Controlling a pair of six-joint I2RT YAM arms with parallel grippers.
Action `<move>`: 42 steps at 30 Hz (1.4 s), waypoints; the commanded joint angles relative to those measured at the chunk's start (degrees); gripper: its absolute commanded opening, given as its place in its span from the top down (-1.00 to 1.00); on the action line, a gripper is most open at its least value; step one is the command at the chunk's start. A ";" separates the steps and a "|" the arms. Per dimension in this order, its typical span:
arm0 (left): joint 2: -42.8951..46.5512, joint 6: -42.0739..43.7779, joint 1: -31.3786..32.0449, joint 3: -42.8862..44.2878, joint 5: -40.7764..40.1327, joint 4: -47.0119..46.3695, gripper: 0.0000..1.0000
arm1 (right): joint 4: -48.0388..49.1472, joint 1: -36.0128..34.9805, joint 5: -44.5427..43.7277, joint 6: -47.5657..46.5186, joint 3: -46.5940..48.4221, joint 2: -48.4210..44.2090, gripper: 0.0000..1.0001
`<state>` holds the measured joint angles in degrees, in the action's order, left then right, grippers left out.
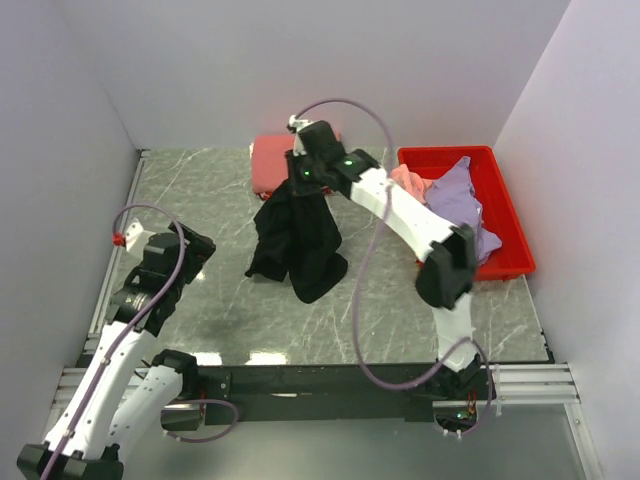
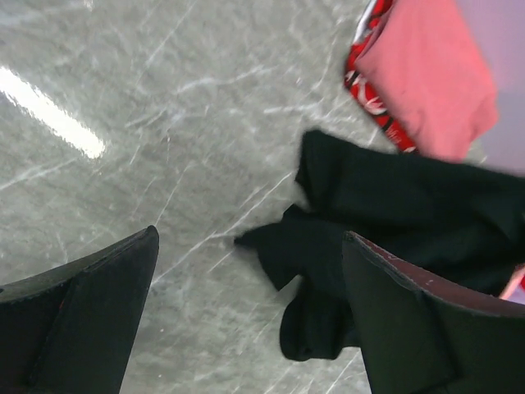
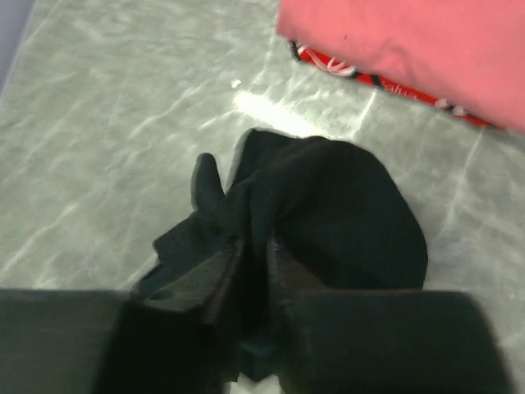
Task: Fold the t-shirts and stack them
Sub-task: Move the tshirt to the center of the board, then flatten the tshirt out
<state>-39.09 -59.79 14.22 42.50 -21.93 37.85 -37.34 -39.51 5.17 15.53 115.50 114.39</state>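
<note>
Nearest the right wrist lens, the right gripper [image 3: 254, 246] is seen with its jaws drawn to a narrow slit, and a fold of the black t-shirt [image 3: 328, 205] is pinched between them. From above, this shirt is shown hanging from the gripper in a crumpled column near the table's centre, with its lower part heaped on the surface. A coral-red t-shirt [image 1: 270, 165], folded flat, is placed at 12 o'clock on the table, just beside the black one. Along its edge a red band [image 3: 369, 72] with white and dark print is visible, too blurred to be read. A red bin [image 1: 510, 235] is set at 2 o'clock, with a pink t-shirt [image 1: 408, 182] and a lavender t-shirt [image 1: 455, 195] bundled inside and spilling over its rim. The left gripper [image 1: 190, 250] is held at 8 o'clock, well apart from the cloth, its jaws spread wide and nothing between them. The table [image 1: 200, 200] is finished in glossy grey marble pattern with pale veins, on which lamp glare is reflected. It is enclosed on three sides by plain white walls [image 1: 330, 50]. Small green lights are lit on the right arm [image 1: 400, 210].
</note>
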 commanded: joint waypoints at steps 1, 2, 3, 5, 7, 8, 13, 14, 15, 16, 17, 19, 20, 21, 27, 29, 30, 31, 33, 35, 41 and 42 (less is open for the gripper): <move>-2.91 -0.68 0.11 -1.45 3.47 -1.72 -0.99 | -2.28 -0.40 -2.70 -1.19 12.07 7.22 0.19; -3.53 0.10 0.02 -1.89 5.22 -3.20 -0.99 | -4.47 -0.48 -3.23 -1.73 13.94 8.56 -0.10; -4.32 1.07 0.11 -2.85 6.80 -4.17 -0.99 | -5.19 -0.48 -3.67 -1.99 15.18 9.44 -0.33; -6.43 1.96 0.11 -3.74 9.18 -6.89 -0.99 | -4.59 -0.48 -4.81 -2.52 14.50 9.02 -0.70; -8.62 2.83 0.11 -5.84 13.04 -9.44 -0.99 | -2.22 -0.48 -5.08 -2.96 7.86 4.55 -0.72; -9.24 2.84 0.20 -6.63 14.36 -10.50 -0.99 | 0.66 -0.48 -5.08 -2.87 5.02 2.70 -0.73; -13.11 3.80 0.28 -11.03 18.24 -17.01 -0.99 | 8.15 -0.48 -8.77 -0.69 -13.59 -11.43 -0.75; -13.38 3.98 0.28 -11.82 18.42 -17.71 -0.99 | 9.82 -0.57 -9.38 0.19 -16.07 -13.30 -0.75; -13.81 4.15 0.20 -12.17 18.59 -19.55 -0.99 | 10.62 -0.57 -9.56 1.77 -18.62 -16.53 -0.75; -14.43 4.42 0.28 -12.44 19.55 -20.61 -0.99 | 11.67 -0.57 -9.04 2.05 -23.52 -18.22 -0.75; -14.78 5.11 0.28 -12.70 20.17 -21.58 -0.99 | 13.16 -0.66 -8.60 2.48 -25.83 -19.63 -0.75; -16.01 5.65 0.37 -12.97 21.31 -24.38 -0.99 | 13.79 -0.75 -7.81 3.97 -31.01 -23.15 -0.75; -16.54 6.35 0.28 -13.06 21.32 -25.35 -0.99 | 14.31 -0.83 -7.54 4.24 -32.78 -24.20 -0.75; -16.98 6.44 0.28 -13.06 20.97 -26.06 -0.99 | 14.75 -1.01 -7.46 4.86 -34.62 -26.47 -0.75; -23.56 8.11 0.28 -11.22 16.75 -31.07 -0.97 | 19.15 -5.57 -5.44 7.06 -47.38 -31.77 -0.74; -26.73 9.51 0.37 -9.99 16.22 -33.35 -0.97 | 19.58 -8.55 -5.61 6.53 -49.05 -32.03 -0.68; -28.74 9.43 0.28 -9.98 16.31 -34.49 -0.97 | 19.85 -9.61 -6.22 6.71 -49.75 -32.38 -0.67; -29.89 9.78 0.37 -9.98 16.83 -35.72 -0.97 | 20.55 -11.02 -7.09 6.71 -51.76 -32.73 -0.66; -32.09 10.75 0.28 -9.28 17.36 -38.88 -0.96 | 22.31 -14.09 -10.43 7.49 -53.62 -33.17 -0.66; -35.08 11.71 0.28 -8.58 16.93 -39.95 -0.94 | 23.10 -15.24 -11.58 9.25 -55.47 -32.92 -0.66; -39.74 14.52 0.28 -6.82 17.71 -46.01 -0.87 | 30.39 -18.76 -12.11 13.12 -60.74 -31.51 -0.61; -39.92 14.87 0.37 -6.90 17.98 -47.15 -0.86 | 30.57 -19.11 -12.72 13.73 -60.75 -30.29 -0.61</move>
<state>-78.52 -48.01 14.33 33.50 -4.40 -2.20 -13.17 -57.32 -4.73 26.46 55.37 84.16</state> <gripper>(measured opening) 0.935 0.807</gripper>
